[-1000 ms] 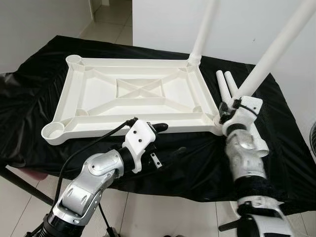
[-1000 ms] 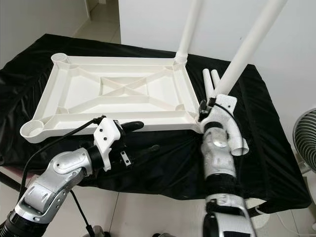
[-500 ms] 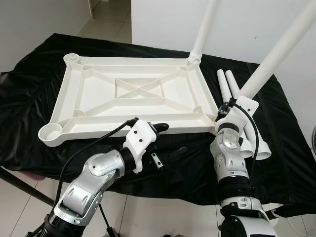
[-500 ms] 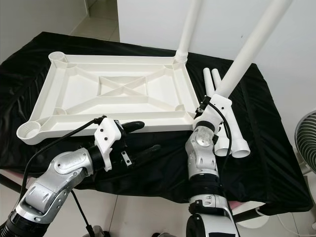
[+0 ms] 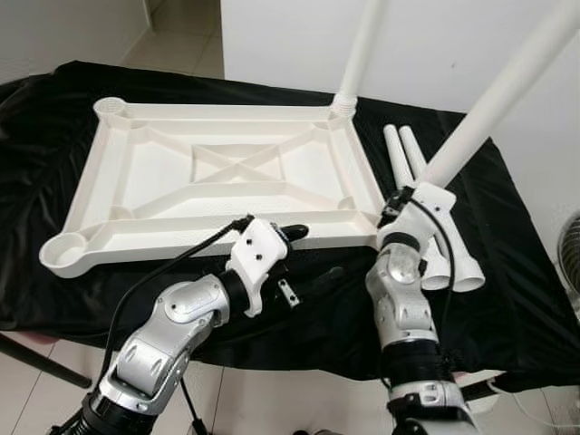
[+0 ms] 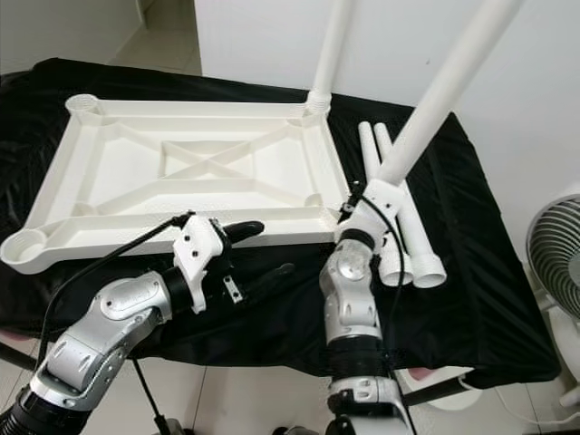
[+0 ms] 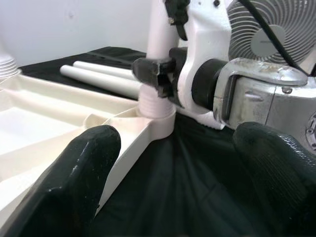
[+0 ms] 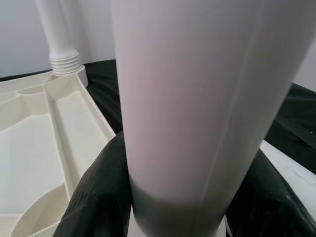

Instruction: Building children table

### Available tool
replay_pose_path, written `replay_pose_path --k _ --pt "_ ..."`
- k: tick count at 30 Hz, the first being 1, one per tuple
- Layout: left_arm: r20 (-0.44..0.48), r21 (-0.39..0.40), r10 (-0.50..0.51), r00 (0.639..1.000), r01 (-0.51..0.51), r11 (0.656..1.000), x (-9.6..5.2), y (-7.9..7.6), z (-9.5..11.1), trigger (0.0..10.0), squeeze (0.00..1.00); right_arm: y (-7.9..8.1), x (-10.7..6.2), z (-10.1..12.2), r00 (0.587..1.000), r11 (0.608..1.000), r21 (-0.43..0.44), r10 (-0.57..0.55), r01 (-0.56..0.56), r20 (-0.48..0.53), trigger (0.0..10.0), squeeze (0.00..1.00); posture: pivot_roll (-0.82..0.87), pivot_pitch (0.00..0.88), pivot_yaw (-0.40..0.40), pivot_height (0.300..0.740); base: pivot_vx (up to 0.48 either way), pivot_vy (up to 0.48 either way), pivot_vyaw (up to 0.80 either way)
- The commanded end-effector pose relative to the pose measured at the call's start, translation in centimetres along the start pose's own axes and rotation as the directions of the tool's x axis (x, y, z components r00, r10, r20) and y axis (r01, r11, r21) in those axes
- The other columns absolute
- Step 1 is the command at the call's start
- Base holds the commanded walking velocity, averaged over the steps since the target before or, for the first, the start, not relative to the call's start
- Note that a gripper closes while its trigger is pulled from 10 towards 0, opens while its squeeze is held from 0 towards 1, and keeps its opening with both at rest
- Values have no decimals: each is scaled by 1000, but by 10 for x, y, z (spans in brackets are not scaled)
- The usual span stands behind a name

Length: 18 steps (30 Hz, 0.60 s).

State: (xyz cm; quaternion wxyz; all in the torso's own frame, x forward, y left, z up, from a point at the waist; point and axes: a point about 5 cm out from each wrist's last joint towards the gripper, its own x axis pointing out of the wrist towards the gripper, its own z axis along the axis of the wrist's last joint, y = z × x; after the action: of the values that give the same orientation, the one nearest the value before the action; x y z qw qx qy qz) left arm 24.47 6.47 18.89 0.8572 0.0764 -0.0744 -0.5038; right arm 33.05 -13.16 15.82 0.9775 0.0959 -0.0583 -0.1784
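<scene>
Right gripper (image 8: 173, 197) clamped on leg (image 5: 494, 104) at tabletop's (image 5: 217, 177) 4 o'clock corner. Left gripper (image 5: 313, 258) at 6 o'clock edge, fingers apart.

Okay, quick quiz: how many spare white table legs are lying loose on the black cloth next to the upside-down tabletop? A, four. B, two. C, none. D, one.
B: two loose legs lie side by side on the black cloth to the right of the tabletop, while one leg stands in the far right corner socket and the right gripper is closed around another leg at the near right corner.
</scene>
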Motion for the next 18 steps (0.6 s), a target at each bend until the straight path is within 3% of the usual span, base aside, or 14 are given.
replay_pose_path --k 1,8,13,18 --pt "-8 -4 -24 1000 24 1000 1 -3 -3 10000 0 12 -21 -49 963 996 -20 81 -89 -256 10000 0 135 113 -38 740 0 0 0" --pt "-6 -4 -13 1000 13 1000 2 -1 -2 10000 0 16 -26 -53 953 994 -15 102 -110 -285 10000 0 139 121 -40 740 0 0 0" --pt "-4 1 -10 1000 10 1000 2 1 -1 10000 0 0 -12 -49 955 1000 2 5 -4 -298 10000 0 138 121 -34 740 0 0 0" --pt "-4 1 -13 1000 13 1000 2 1 -1 10000 0 -5 -6 -49 945 999 18 -29 37 -325 10000 0 138 121 -33 740 0 0 0"
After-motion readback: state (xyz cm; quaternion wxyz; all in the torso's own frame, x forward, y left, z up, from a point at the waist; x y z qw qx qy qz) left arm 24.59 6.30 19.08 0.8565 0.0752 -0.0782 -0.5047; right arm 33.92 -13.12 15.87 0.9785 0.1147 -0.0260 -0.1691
